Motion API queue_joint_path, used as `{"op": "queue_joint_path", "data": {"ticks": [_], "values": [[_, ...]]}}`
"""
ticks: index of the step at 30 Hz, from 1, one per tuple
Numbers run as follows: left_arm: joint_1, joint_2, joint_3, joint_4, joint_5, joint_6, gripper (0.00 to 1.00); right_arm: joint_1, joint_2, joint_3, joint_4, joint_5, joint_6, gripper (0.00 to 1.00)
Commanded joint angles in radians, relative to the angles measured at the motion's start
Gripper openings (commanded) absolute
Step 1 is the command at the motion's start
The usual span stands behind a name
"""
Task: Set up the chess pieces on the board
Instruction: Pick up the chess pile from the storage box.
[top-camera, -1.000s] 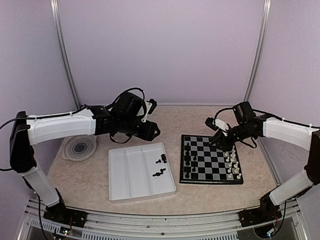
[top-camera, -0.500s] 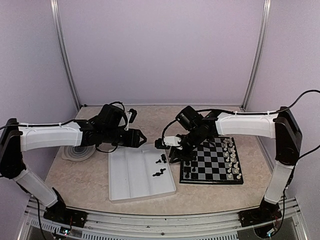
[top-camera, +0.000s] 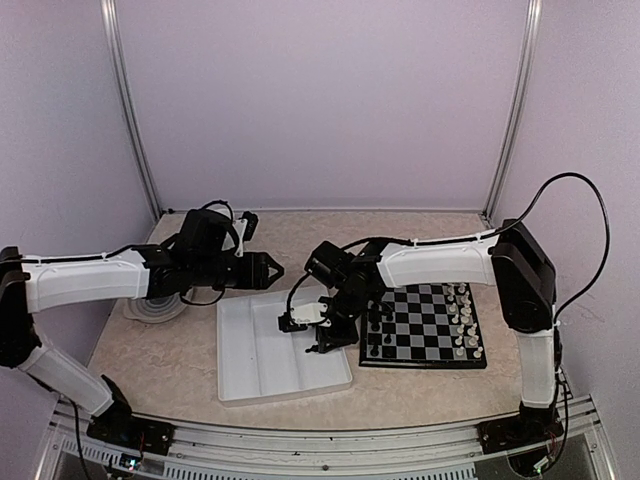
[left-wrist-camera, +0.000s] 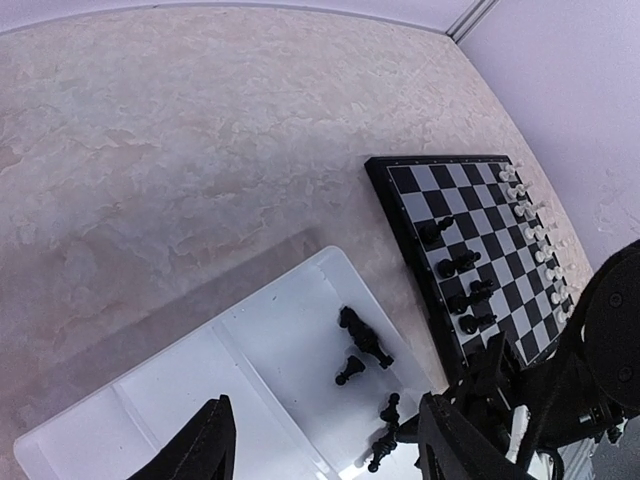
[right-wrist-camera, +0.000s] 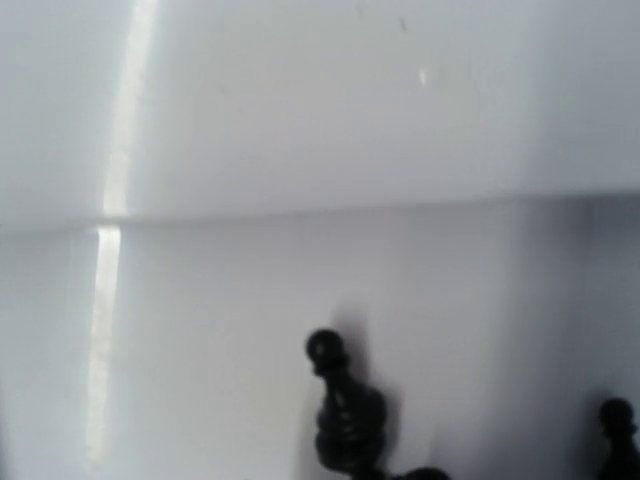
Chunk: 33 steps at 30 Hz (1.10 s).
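The board (top-camera: 425, 322) lies right of centre, with several black chess pieces (top-camera: 375, 330) standing on its left columns. More black pieces (left-wrist-camera: 364, 340) lie loose in the right compartment of the white tray (top-camera: 262, 362). My right gripper (top-camera: 322, 338) is low over that compartment. Its wrist view shows only a blurred black piece (right-wrist-camera: 340, 412) lying on the tray floor, with another piece (right-wrist-camera: 615, 420) at the edge. Its fingers are out of that view. My left gripper (left-wrist-camera: 330, 450) hovers open above the tray's far edge, with nothing between its fingers (left-wrist-camera: 205, 445).
White pieces (top-camera: 463, 318) line the board's right columns. A round ringed disc (top-camera: 152, 300) lies on the table at the left, under my left arm. Purple walls enclose the table on three sides, and a metal rail runs along the near edge.
My right arm swung left from over the board's far right side and came down into the tray's right compartment. My left arm drew back a little to the left.
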Motion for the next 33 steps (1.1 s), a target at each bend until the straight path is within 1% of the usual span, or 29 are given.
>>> {"op": "queue_joint_path", "data": {"ticks": [1, 7, 9, 13, 16, 22, 27, 33], "values": [[0.003, -0.034, -0.024, 0.031, 0.003, 0.001, 0.63, 0.011, 0.050, 0.033, -0.063, 0.058, 0.009, 0.31], [0.003, -0.048, -0.042, 0.041, -0.003, -0.001, 0.63, 0.014, 0.090, 0.071, -0.084, 0.085, 0.012, 0.31], [0.003, -0.054, -0.052, 0.050, -0.006, -0.006, 0.63, 0.019, 0.112, 0.095, -0.096, 0.087, 0.009, 0.28], [0.003, -0.055, -0.056, 0.050, -0.004, -0.008, 0.63, 0.026, 0.127, 0.101, -0.107, 0.088, 0.008, 0.17], [0.003, -0.054, -0.061, 0.051, -0.004, -0.010, 0.63, 0.026, 0.108, 0.085, -0.099, 0.082, 0.013, 0.09], [0.004, -0.058, -0.085, 0.072, -0.004, -0.034, 0.63, 0.017, -0.013, 0.014, -0.050, 0.056, 0.018, 0.04], [0.016, -0.075, -0.137, 0.194, 0.066, -0.122, 0.63, -0.020, -0.121, -0.012, -0.035, -0.036, 0.037, 0.03], [0.004, -0.054, -0.211, 0.447, 0.241, -0.260, 0.58, -0.090, -0.218, -0.025, -0.011, -0.129, 0.085, 0.02]]}}
